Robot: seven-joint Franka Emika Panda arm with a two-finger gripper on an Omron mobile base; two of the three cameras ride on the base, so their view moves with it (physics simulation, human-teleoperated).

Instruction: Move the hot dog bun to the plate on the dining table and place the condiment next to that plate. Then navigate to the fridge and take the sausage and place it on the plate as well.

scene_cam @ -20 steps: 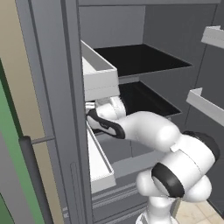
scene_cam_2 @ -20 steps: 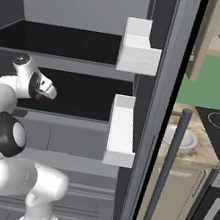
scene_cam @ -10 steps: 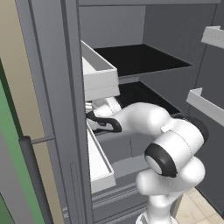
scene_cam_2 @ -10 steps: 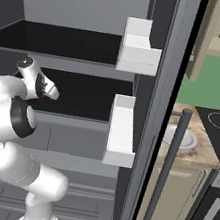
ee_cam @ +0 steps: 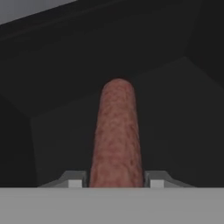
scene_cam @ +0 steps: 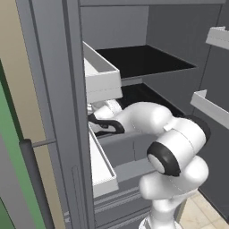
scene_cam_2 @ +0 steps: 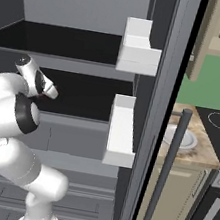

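Gripper clenched on the sausage: in hand view both tips sit tight against its sides at the near end, rest of it running away over a black shelf inside the fridge. Arm reaches into the middle shelf level; wrist sits close to the shelf's left edge in right base view. White door bins hang just to the right of the opening, another bin crowds the arm in left base view, w/ upper shelf overhead. Fridge handle stands beside a counter w/ a white plate
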